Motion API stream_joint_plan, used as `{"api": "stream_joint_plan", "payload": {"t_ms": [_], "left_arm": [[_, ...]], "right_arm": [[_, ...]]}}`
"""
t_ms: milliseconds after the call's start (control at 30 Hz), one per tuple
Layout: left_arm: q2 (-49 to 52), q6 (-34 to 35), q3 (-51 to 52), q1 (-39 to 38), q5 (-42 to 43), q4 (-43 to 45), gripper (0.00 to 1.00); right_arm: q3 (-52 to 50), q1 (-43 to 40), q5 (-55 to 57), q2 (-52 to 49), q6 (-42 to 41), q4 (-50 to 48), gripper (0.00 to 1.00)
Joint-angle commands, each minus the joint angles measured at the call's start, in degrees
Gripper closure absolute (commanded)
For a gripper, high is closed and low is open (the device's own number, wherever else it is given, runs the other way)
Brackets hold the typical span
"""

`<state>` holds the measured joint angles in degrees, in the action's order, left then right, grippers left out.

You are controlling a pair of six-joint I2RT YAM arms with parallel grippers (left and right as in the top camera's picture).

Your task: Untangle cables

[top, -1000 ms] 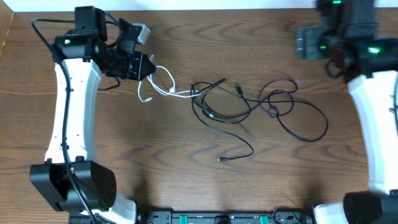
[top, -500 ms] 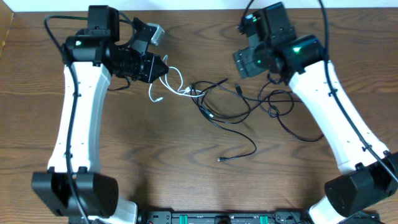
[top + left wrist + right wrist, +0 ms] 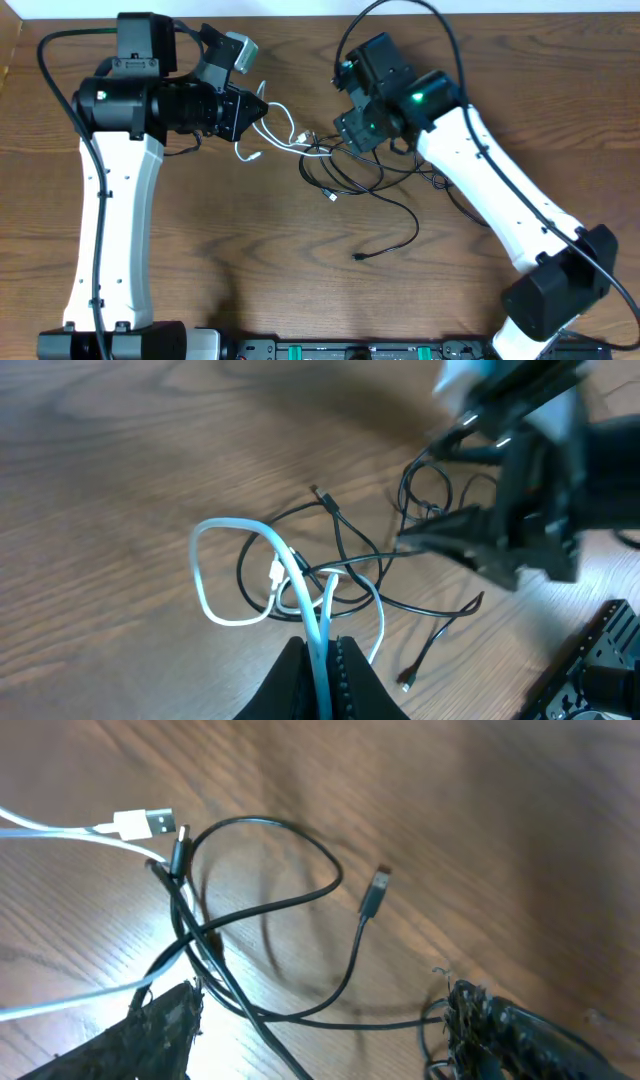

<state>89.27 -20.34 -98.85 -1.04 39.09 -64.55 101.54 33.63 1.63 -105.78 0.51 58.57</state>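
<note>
A tangle of thin black cables [image 3: 355,185] lies mid-table, with a white cable [image 3: 278,132] looped at its left end. My left gripper [image 3: 262,109] is shut on the white cable [image 3: 262,565], which runs up between its fingers [image 3: 322,660] in the left wrist view. My right gripper [image 3: 345,130] is open over the left part of the black tangle; its fingers straddle black strands [image 3: 250,920] in the right wrist view. A white USB plug [image 3: 140,822] and a small black plug [image 3: 376,885] show there.
One black cable end with a small plug [image 3: 358,257] trails toward the table's front. The right arm [image 3: 490,190] stretches diagonally across the right half of the table. A dark rail [image 3: 350,350] runs along the front edge.
The right arm has swung in from the far right and come down over the black tangle. The black cables have bunched toward the left. The left gripper still holds the white cable.
</note>
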Motion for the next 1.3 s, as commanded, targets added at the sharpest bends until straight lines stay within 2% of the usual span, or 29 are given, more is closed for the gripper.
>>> {"api": "stream_joint_plan", "payload": {"t_ms": [0,533,667,800,1267], "left_arm": [[-2.4,-0.3,-1.3,-0.1,1.0,-0.2,0.92],[-9.3,-0.1,-1.3,-0.1,1.0,-0.2,0.92],[-10.2,-0.1,-1.3,-0.1,1.0,-0.3,0.92],[-10.3,-0.1,-1.3,-0.1,1.0,-0.5,0.92],[-10.3,-0.2,-1.3,-0.1,1.0,-0.5,0.93]], "right_arm": [[0.8,1.4,-0.3,-0.3,-0.9,0.2,0.25],[0.7,3.4,-0.3,-1.4,-2.9,0.6,0.26],[0.7,4.2,-0.8,-1.9,-3.5,0.6,0.36],[0.7,5.4,-3.7,-3.2,-3.7,0.7,0.37],[0.7,3.3,-21.3,-4.0,-1.5,-3.1,0.25]]}}
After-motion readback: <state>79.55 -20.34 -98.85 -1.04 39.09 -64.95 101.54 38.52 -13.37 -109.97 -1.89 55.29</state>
